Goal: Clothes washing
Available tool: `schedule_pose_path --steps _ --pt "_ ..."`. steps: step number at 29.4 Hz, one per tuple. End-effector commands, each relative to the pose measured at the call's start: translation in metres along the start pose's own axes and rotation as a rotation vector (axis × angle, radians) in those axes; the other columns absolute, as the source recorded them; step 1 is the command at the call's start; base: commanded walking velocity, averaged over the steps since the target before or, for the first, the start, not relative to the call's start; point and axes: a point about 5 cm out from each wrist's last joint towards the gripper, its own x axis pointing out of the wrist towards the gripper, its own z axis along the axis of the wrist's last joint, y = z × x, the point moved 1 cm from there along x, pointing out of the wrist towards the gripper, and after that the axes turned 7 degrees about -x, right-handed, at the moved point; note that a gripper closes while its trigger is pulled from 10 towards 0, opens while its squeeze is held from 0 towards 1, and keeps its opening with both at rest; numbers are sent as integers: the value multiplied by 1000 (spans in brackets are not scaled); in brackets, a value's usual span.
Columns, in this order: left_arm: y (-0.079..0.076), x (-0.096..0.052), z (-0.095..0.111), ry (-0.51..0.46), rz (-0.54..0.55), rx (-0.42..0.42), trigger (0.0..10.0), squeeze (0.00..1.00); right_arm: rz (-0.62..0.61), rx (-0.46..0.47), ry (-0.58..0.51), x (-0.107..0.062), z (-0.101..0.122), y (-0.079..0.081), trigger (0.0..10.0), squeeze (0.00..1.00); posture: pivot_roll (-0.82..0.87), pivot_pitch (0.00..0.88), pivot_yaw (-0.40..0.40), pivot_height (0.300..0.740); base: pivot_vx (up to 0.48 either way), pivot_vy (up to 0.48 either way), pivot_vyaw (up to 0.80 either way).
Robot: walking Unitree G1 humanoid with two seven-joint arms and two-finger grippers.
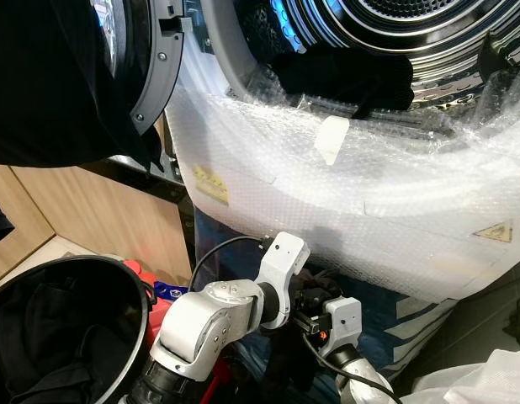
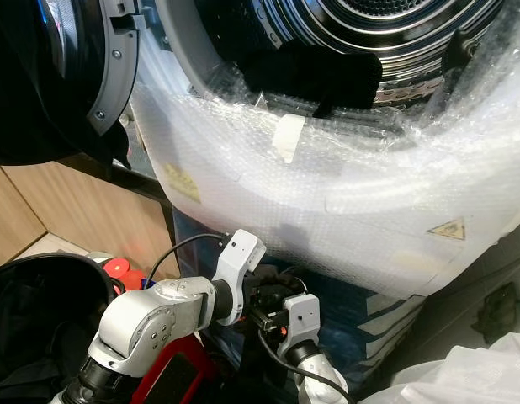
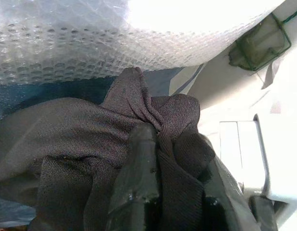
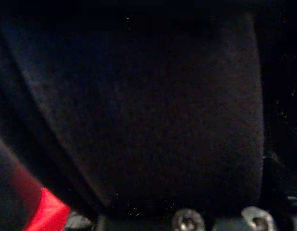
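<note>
Our left tool (image 3: 158, 192) pinches a grey cloth (image 3: 91, 154), the fabric bunched up over and around its black fingers (image 3: 141, 178). Just past the cloth lies the bubble wrap (image 3: 67, 53) that covers the washer's front. From the head we see our left arm (image 1: 218, 316) bent low under the washer (image 1: 344, 194), its wrist meeting our right arm (image 1: 344, 332) there. We cannot tell how our right tool stands; its own camera gives us dark fabric (image 4: 139, 106) close up and a bit of red (image 4: 45, 209) at one corner. Above the arms, the wrapped washer front bulges out, with a yellow warning sticker (image 1: 211, 183) on it. Its door (image 1: 146, 59) is swung open on the left, and a dark garment (image 1: 344, 80) lies in the drum's (image 1: 411, 34) mouth. At lower left a black basket (image 1: 66, 328) holds dark clothes, with red things (image 1: 151, 290) just beside it.
</note>
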Motion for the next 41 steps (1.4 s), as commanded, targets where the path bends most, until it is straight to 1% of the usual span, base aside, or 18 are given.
schedule_pose_path --steps 1,4,10,28,29,31,32,33,34,35,37,39,40,41 --pt "-10 -2 4 -23 -41 16 0 0 -17 20 28 -6 -8 -1 0 0 28 69 14 740 0 0 0" --pt "-11 -2 5 -26 -44 16 0 0 -25 25 34 -10 -10 -4 0 0 24 66 13 740 0 0 0" --pt "-12 -1 4 -23 -53 20 0 0 -34 21 35 -13 -11 -7 0 0 18 63 14 740 0 0 0" --pt "-8 -4 3 -40 -28 22 0 0 -19 37 -3 -5 -2 -4 0 0 19 36 11 740 0 0 0" --pt "-8 -4 3 -41 -27 28 0 0 -16 37 -3 -5 -2 -3 0 0 19 34 11 740 0 0 0" --pt "-7 -6 5 -50 -20 80 0 0 -13 40 -4 -5 -2 -3 0 0 20 33 12 740 0 0 0" --pt "-7 -6 5 -50 -20 80 0 0 -13 40 -4 -5 -2 -3 0 0 20 33 12 740 0 0 0" --pt "0 -8 9 -87 50 244 6706 0 -14 43 -5 -5 -2 -2 0 0 21 31 15 740 0 0 0" --pt "3 -9 10 -102 87 323 10000 0 -14 44 -5 -4 -2 -1 0 0 22 30 16 740 0 0 0" --pt "3 -9 10 -102 87 323 10000 0 -14 44 -5 -4 -2 -1 0 0 22 30 16 740 0 0 0" --pt "8 -12 8 -110 110 310 10000 0 -11 49 -7 -4 -2 0 0 0 24 31 18 740 0 0 0" --pt "9 -13 8 -110 112 311 10000 0 -11 50 -8 -4 -2 0 0 0 24 31 18 740 0 0 0" --pt "10 -14 8 -114 120 317 10000 1000 -10 50 -8 -4 -2 1 0 0 26 31 19 740 0 0 0" --pt "11 -16 8 -118 125 317 10000 1000 -10 51 -9 -3 -2 1 0 0 27 35 21 740 0 0 0"
